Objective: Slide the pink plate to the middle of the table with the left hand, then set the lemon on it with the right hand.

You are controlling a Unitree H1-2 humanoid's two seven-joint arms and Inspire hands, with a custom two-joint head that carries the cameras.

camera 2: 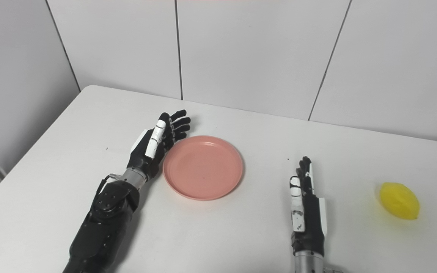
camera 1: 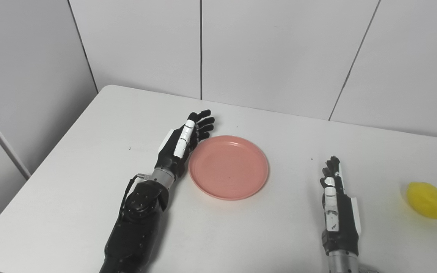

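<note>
Pink round plate [camera 1: 228,167], knobbly yellow lemon [camera 1: 427,200]

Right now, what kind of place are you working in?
Likely a lab or test bench, not a home: a bare white table against plain white wall panels, holding only a pink plate and a lemon as props.

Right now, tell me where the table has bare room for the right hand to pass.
Bare table lies between the pink plate and the right hand, and between that hand and the lemon. The far strip along the wall is free too. It is crowded only at the plate's left rim, where the open left hand rests against it.
</note>
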